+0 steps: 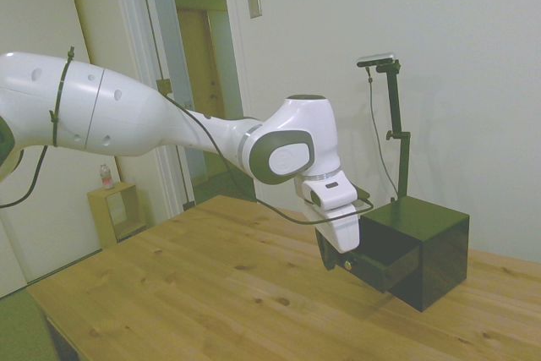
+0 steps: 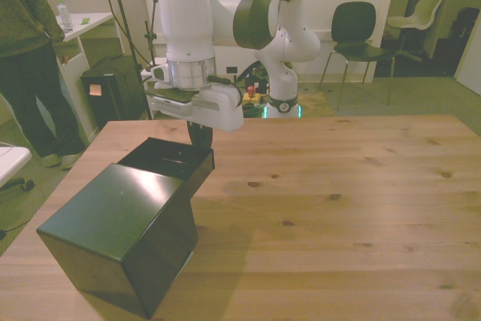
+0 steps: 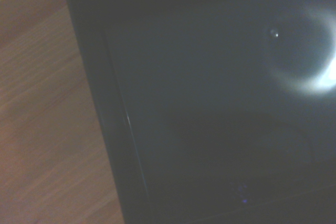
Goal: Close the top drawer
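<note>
Currently the top drawer (image 1: 385,261) is pulled partway out of the black cabinet (image 1: 431,251), sticking out toward the robot's side of the tabletop (image 2: 338,186). Slide axis runs level with the tabletop; the open tray faces up. Its brass knob (image 1: 347,265) shows on the front face in the side view. No readable labels or writing on the drawer or cabinet.

Cabinet sits near the tabletop corner at the front view's left, well clear of the middle.

Claw (image 2: 200,137) hangs right at the drawer's front edge, dark fingers pointing down against the front panel. Can't tell whether the fingers are apart or together; they merge with the black drawer in both outer views.

Wrist view is blurry: dark drawer interior (image 3: 210,108) with a glare spot, wood grain alongside.

A person (image 2: 30,50) stands off the tabletop at the front view's left. Two chairs (image 2: 361,35) sit further back.
</note>
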